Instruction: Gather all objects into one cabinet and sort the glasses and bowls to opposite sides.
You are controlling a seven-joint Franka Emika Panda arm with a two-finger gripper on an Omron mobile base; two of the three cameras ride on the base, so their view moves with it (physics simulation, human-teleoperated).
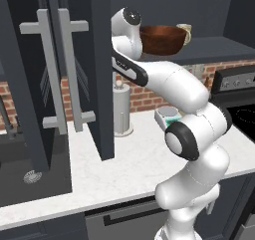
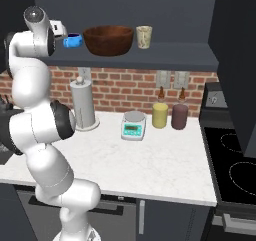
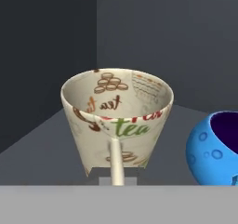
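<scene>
A rendered home kitchen is shown: a white marble counter (image 2: 150, 160), red brick backsplash (image 2: 125, 87), black stove (image 2: 232, 170), dark wall cabinet (image 1: 74, 60), and paper-towel holder (image 2: 83, 105) are seen.

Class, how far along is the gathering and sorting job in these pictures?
Done: the wooden bowl, blue cup and cream cup stand on one cabinet shelf, bowl between the cups. In hand: the claw faces a tea-printed cup beside the blue cup; grip unclear. Left: probably moving that cup to the right.
</scene>
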